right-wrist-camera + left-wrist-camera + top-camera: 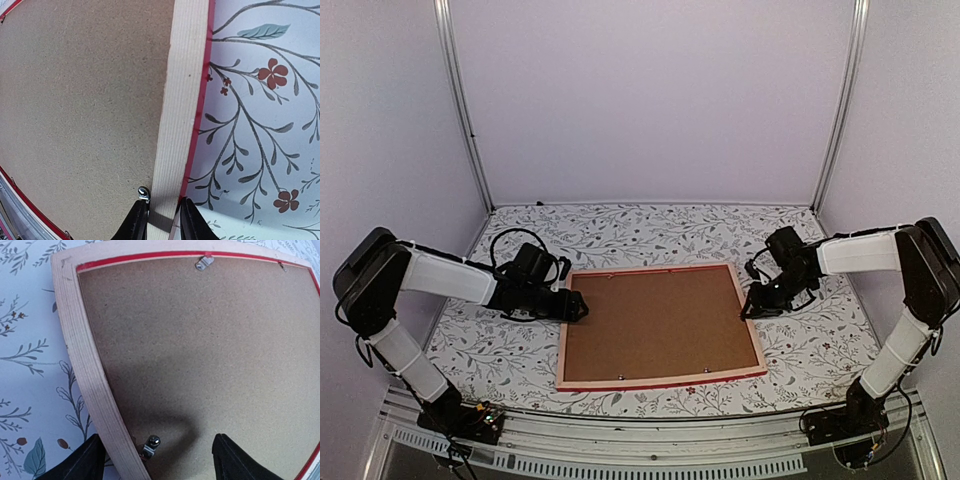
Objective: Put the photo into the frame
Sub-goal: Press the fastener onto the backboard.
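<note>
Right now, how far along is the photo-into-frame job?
Done: the frame lies face down with the backing board seated in it; the photo is not visible, so I cannot confirm it is inside. In hand: the right gripper pinches the right rail, the left gripper hangs open over a clip. Left: securing clips, probably.

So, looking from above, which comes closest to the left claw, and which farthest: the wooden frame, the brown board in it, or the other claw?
1. frame: nearest; its left rail lies between the left gripper's open fingers.
2. backing board: just inside that rail, on the gripper's right, barely farther.
3. right gripper: farthest, across the board at the frame's right rail.
</note>
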You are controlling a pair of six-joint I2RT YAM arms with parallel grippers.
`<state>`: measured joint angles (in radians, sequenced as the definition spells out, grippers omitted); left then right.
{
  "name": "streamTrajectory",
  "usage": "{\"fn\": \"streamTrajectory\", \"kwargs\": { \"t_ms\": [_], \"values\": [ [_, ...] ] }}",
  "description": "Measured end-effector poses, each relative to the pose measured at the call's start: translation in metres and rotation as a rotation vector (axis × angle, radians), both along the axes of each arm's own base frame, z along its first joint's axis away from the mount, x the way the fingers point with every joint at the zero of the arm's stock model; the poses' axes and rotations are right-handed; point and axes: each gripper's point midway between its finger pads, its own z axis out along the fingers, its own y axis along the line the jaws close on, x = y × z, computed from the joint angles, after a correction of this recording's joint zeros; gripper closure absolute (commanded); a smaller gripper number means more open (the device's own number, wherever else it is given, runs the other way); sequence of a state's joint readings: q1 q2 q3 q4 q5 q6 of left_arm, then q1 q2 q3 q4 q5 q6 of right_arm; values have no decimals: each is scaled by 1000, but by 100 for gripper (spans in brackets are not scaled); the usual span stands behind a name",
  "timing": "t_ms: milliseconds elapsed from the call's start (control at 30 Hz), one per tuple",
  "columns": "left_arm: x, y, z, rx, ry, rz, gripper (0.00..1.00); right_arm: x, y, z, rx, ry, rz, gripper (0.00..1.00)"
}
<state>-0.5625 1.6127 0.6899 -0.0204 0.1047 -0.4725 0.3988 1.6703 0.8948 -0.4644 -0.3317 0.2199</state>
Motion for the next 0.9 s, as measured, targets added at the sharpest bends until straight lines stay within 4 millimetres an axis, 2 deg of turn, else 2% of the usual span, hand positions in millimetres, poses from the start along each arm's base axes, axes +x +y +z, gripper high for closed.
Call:
{"fn": "streamTrajectory", "kwargs": {
  "t_ms": [467,900],
  "values": [
    [1,-1,0,0,0,0,23,1,-3,-3,-72,-33,10,71],
    [1,0,0,1,0,0,23,2,-4,-2,-151,-86,19,74]
  ]
}}
